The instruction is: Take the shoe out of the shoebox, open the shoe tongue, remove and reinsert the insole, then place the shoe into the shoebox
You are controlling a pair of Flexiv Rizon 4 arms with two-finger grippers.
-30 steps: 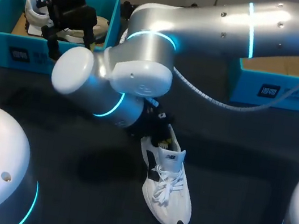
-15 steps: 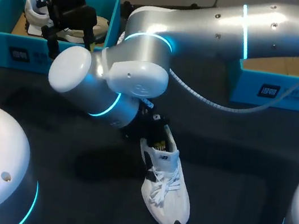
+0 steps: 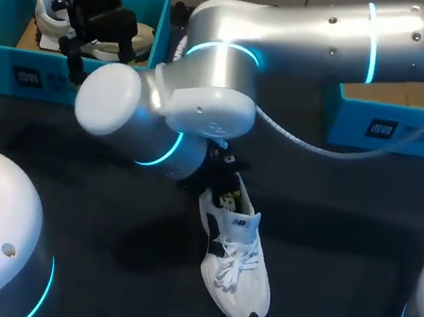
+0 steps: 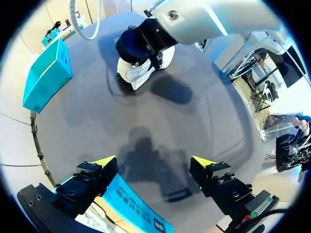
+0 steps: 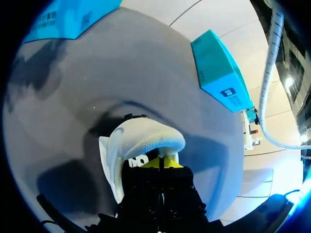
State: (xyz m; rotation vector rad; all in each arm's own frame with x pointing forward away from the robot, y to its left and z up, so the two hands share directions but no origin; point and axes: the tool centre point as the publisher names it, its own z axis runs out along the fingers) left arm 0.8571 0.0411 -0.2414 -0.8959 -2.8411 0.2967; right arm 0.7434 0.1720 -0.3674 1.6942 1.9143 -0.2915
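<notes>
A white shoe [image 3: 236,270] lies on the dark table, toe toward the front edge. My right gripper [image 3: 224,196] stands at its heel opening. In the right wrist view the right gripper [image 5: 159,162] is shut, its yellow tips pressed together inside the opening of the shoe [image 5: 141,140]; whether they pinch anything is hidden. My left gripper [image 4: 154,162] hangs open and holds nothing, above the rim of the left shoebox [image 4: 136,209]. In the head view that left gripper [image 3: 100,36] is over the teal shoebox [image 3: 62,78] at the back left.
Another white shoe [image 3: 49,21] lies inside the left shoebox. A second teal shoebox [image 3: 400,129] stands at the back right. My right arm's big elbow [image 3: 170,115] hangs over the middle of the table.
My right arm swayed slightly left and back again, and the shoe's heel shifted a little with it. The left arm has kept still.
</notes>
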